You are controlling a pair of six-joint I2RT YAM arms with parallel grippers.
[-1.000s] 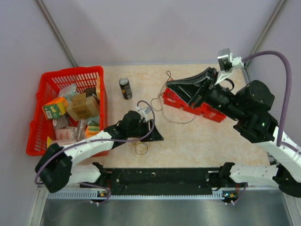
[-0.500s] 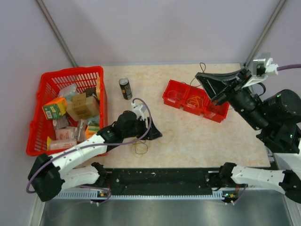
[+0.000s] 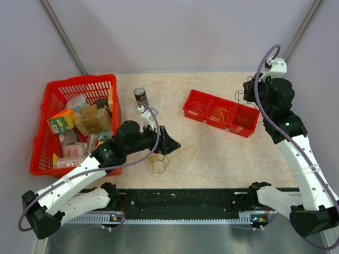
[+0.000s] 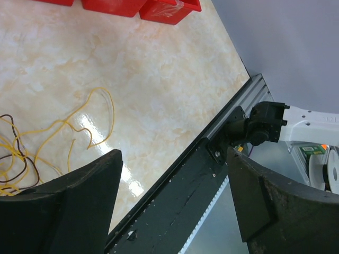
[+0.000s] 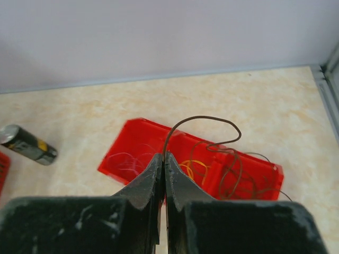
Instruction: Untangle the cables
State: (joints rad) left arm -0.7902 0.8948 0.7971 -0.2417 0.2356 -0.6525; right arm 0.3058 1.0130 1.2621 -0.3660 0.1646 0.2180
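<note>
Pale marbled tabletop [image 3: 222, 153] filled my overhead view, with a black rail [image 3: 180, 203] running along its near edge. Just beyond the rail, left of centre, a small tangle of yellow and dark cables [image 3: 158, 165] lay on the surface, and one yellow loop [image 3: 185, 154] trailed off to its right. My left gripper [image 4: 172, 159] hovered just beside the tangle on its far side, fingers spread wide and holding nothing.

Farther left, a red basket [image 3: 69, 84] stood packed with boxes and packets. A dark can [image 3: 141, 99] stood upright near the basket's far right corner.

At the far right sat a red three-compartment tray [image 3: 212, 103], with pale wires in the left bin, yellow in the middle and dark brown in the right. My right gripper [image 5: 163, 157] was by the tray's right end, fingers pressed together on a dark brown wire [image 5: 206, 119]. That wire arched up from the pinch and dropped into the right bin.
</note>
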